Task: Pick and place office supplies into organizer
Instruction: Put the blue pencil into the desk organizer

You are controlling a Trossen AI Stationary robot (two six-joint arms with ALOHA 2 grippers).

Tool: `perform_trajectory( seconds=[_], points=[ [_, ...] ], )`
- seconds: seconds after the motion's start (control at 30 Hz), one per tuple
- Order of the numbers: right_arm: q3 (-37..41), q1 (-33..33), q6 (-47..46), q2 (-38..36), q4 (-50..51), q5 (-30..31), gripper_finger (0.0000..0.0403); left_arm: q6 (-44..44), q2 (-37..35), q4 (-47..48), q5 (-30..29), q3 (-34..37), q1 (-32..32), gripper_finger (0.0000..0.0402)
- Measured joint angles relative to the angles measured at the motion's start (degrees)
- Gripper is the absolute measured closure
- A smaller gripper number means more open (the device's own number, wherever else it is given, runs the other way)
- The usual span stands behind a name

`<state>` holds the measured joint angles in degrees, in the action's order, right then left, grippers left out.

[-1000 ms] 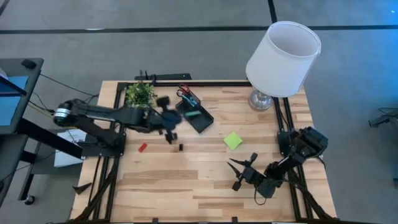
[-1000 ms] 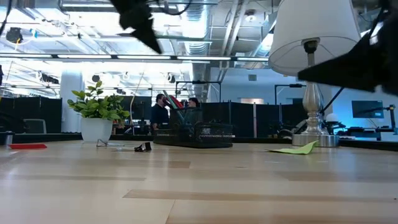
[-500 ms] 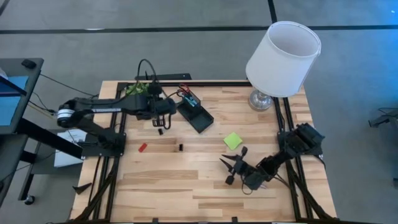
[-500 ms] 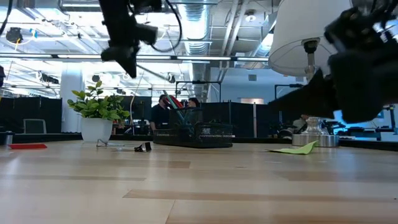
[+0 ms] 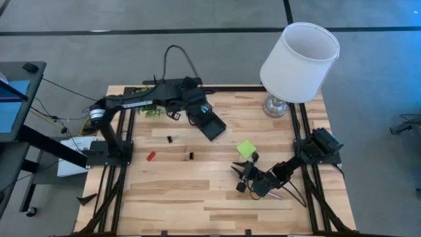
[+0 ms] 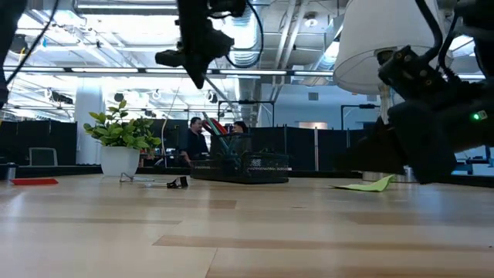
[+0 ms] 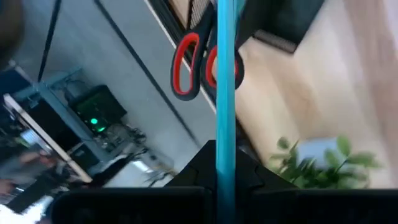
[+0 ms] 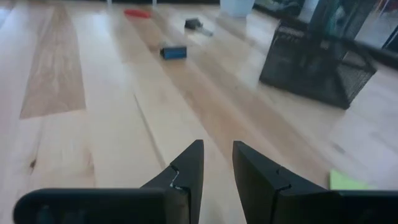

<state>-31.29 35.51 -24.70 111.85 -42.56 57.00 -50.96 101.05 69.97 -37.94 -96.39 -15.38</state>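
My left gripper hovers high over the far end of the black mesh organizer, shut on a thin teal pen. Red-handled scissors stand in the organizer's taller cup. The lime-green sticky-note pad lies flat on the table, right of the organizer. A red bit and two black bits lie loose on the wood. My right gripper is low over the table, just on the near side of the pad, open and touching nothing. My left gripper pinches the teal pen between its two fingers. The pen runs on past the fingertips, along them. In the low view it slants down from the gripper toward the organizer, lifted clear of the table.
A white-shaded lamp stands at the far right corner. A small potted plant sits by the far left edge, partly under the left arm. Bare wood stretches across the near half of the table.
My left gripper has swung from above the table's middle toward the far edge, ending above the organizer with the pen still held. My right gripper has moved leftward and toward the sticky-note pad, coming down.
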Motion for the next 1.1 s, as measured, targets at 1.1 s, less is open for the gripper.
perform_trajectory(
  seconds=[1.1],
  points=[
    [-0.04, 0.46, -8.84, 0.00, 9.36, -1.47, 0.0321, -12.70, 18.30, -3.59, 3.22, -9.85, -4.53, 0.0401]
  ],
)
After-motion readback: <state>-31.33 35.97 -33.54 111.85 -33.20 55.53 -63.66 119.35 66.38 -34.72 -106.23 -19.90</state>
